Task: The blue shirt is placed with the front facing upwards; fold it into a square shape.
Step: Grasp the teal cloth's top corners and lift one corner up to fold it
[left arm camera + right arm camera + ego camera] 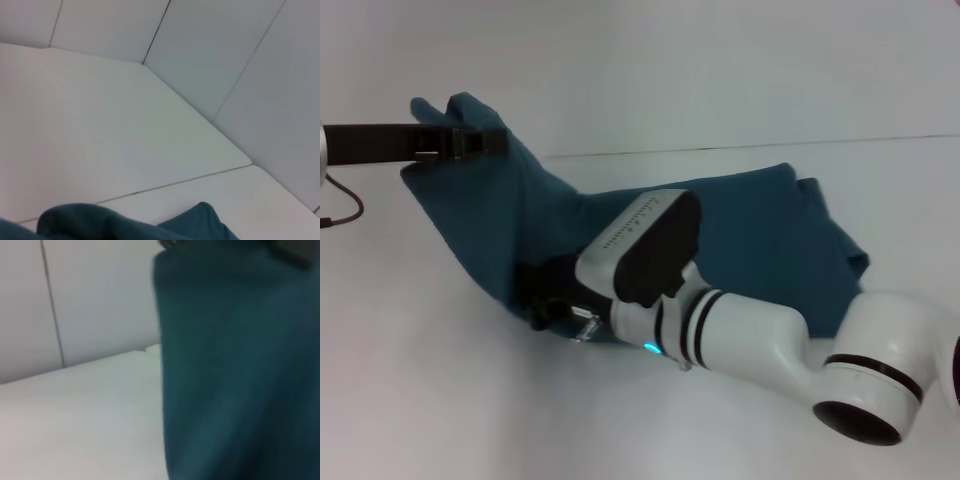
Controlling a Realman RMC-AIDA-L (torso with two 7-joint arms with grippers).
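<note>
The blue shirt (740, 240) lies bunched on the white table, plain teal side showing, no lettering in view. Its left part is raised off the table as a slanted sheet. My left gripper (470, 143) is at the far left, shut on the shirt's top edge and holding it up. My right gripper (548, 305) is low at the middle front, shut on the raised sheet's lower edge. The shirt also shows in the left wrist view (125, 225) and fills half the right wrist view (235, 370).
The white table (440, 390) runs under everything, with a seam line (880, 140) across its top, short of the white wall panels (240, 55). A thin dark cable (345, 210) hangs at the far left. My right arm (770, 340) crosses the front right.
</note>
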